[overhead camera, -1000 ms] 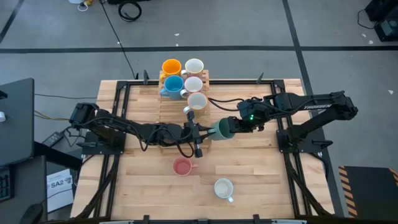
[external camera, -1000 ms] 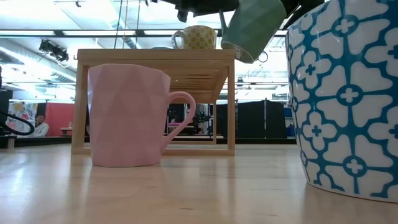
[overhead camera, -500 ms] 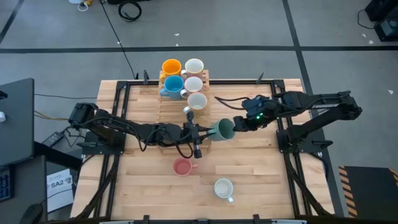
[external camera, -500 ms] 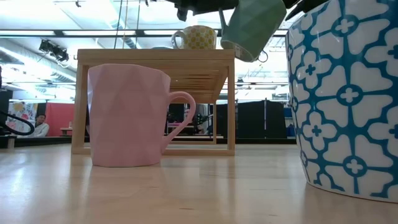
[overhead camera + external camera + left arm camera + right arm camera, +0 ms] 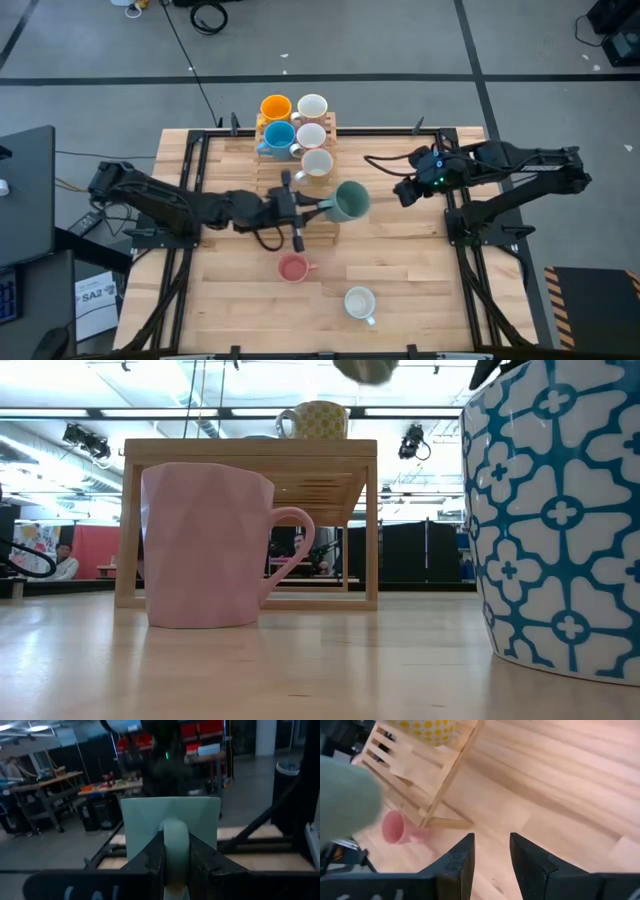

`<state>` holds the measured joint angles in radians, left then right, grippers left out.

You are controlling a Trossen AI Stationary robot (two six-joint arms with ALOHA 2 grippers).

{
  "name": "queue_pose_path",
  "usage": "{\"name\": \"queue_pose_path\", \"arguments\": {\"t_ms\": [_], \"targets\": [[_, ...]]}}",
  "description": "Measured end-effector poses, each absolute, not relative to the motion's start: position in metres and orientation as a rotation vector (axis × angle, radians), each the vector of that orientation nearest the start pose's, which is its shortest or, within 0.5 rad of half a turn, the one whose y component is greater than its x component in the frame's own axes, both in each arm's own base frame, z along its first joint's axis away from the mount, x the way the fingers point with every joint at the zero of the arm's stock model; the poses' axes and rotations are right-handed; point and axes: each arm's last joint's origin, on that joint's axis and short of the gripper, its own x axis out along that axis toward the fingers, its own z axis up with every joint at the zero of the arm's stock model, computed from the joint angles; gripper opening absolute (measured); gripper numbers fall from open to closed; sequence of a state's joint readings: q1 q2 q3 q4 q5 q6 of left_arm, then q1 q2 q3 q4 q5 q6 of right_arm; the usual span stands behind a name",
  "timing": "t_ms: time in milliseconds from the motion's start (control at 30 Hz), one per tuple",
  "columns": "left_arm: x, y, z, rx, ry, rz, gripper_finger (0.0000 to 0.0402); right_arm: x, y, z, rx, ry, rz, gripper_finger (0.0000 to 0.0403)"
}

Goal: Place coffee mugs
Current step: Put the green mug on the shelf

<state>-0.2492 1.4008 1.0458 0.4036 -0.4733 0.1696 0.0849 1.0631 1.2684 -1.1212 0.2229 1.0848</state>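
Note:
A pale green coffee mug (image 5: 349, 200) hangs above the table's middle, just to the right of the wooden rack (image 5: 262, 168). My left gripper (image 5: 318, 206) is shut on it from the left. Only the mug's underside (image 5: 366, 369) shows at the top of the low view. My right gripper (image 5: 404, 191) stands open to the mug's right, apart from it, with nothing between its fingers (image 5: 462, 857). On the rack stand orange (image 5: 275, 107), blue (image 5: 279, 135) and three white or cream mugs (image 5: 311, 135). A pink mug (image 5: 293, 268) and a white patterned mug (image 5: 360, 302) stand on the table. My left gripper (image 5: 175, 842) pinches the green mug's handle (image 5: 174, 826) between its two fingers. The fingers come level from the table's left, one on each side of the handle loop. The mug's body (image 5: 145, 820) sits beyond the fingertips, lifted clear of the table.
The rack takes up the far middle of the table, its near end further front than the held mug. In the low view the pink mug (image 5: 210, 545) and the blue-patterned mug (image 5: 560, 520) stand near the front. Bare wood lies to the front left and right (image 5: 420, 270).
My right gripper has drawn away from the green mug toward the table's right edge and turned about. My left gripper has risen with the mug and pulled back a little toward the left. In the low view the mug has climbed almost out of the top.

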Motion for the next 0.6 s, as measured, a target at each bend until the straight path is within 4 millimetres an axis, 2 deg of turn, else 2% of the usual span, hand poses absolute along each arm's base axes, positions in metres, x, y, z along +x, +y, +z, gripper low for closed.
{"name": "queue_pose_path", "arguments": {"t_ms": [300,600], "targets": [[0.259,-0.063,0.38,0.135,-0.053,0.304,0.0052,0.18,0.009,0.364,0.766,0.759,-0.57,0.013],[0.194,-0.054,0.407,0.145,-0.033,0.459,0.0051,0.19,0.01,0.333,0.774,0.78,-0.561,0.013]]}}
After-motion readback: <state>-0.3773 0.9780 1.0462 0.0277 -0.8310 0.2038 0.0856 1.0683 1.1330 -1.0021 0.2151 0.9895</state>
